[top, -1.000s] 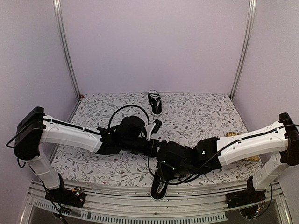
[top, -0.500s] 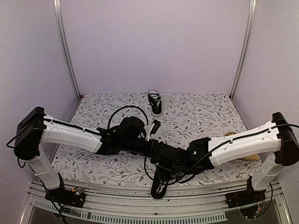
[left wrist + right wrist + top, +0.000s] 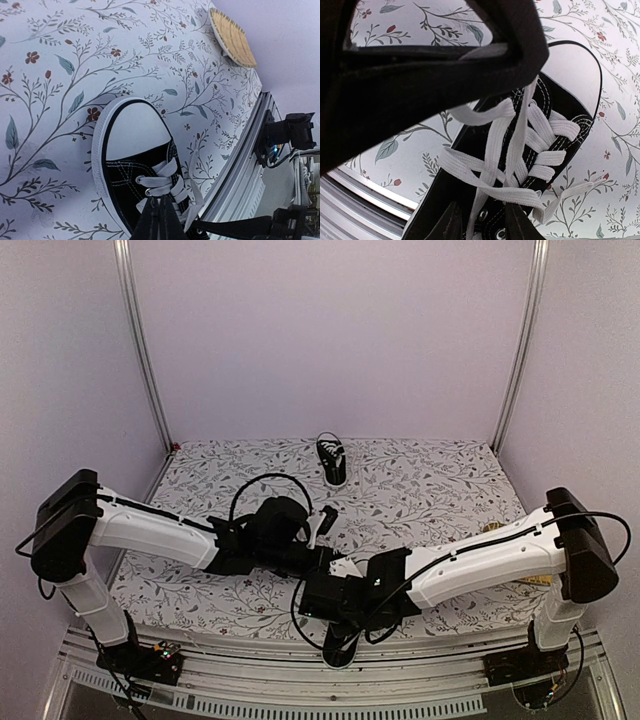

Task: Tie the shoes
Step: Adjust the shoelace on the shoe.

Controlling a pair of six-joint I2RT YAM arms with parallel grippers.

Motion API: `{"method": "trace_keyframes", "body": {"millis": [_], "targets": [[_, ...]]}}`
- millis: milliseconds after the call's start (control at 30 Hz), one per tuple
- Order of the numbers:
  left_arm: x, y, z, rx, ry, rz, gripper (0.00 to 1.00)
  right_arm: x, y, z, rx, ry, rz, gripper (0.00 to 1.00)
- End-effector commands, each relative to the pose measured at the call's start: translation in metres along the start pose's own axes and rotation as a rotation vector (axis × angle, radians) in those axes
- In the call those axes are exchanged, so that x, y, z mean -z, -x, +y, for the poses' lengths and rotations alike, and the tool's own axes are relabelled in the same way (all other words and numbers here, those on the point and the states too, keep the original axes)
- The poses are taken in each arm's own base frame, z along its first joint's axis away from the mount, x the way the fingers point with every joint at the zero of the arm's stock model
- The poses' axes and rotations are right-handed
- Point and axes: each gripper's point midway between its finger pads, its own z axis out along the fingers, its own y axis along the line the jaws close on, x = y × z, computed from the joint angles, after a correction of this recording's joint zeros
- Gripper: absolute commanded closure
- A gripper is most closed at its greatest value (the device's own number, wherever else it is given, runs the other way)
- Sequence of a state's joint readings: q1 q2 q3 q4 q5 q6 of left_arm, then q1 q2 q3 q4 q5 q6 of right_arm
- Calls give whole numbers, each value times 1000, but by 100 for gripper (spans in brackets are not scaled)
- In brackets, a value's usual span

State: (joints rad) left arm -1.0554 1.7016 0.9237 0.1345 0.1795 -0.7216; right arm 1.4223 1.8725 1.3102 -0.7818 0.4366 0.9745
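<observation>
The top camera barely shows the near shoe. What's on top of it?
Loose white laces cross the near shoe, no bow showing. The left tool and right tool sit above them. From overhead, the right arm hides most of it.

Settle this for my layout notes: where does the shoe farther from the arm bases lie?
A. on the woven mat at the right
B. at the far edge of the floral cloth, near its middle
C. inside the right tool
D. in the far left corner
B: the far shoe sits alone by the middle of the far edge of the floral cloth.
</observation>
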Motion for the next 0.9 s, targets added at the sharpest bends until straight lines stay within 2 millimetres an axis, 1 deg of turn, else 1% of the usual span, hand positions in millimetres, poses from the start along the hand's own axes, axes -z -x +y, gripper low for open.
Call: {"method": "trace_keyframes", "body": {"millis": [0,100,267,367,500,600,667,733,800,867], "targets": [[1,15,-30,-33,-104,-53,100,-5,-10,16,90,4,12,66],[1,15,-30,-33,-105,-51,100,1,-8,22,110,-7,-5,65],[2,15,-30,-29,-105,-53,100,9,-9,25,126,-37,-22,65],[2,14,-30,-26,-109,-52,100,12,-9,28,117,-26,-27,71],[2,12,-30,-23,-110,-49,100,18,-2,36,111,15,-48,75],[2,12,-29,-22,-108,-50,100,24,2,49,112,83,-62,74],[2,12,-29,-23,-107,-51,100,27,3,53,118,110,-69,72],[2,12,-28,-23,-105,-51,100,26,3,53,118,109,-72,72],[3,12,-28,-22,-104,-52,100,20,0,50,124,89,-71,72],[3,12,-28,-21,-101,-54,100,14,-4,46,130,66,-64,69]]}}
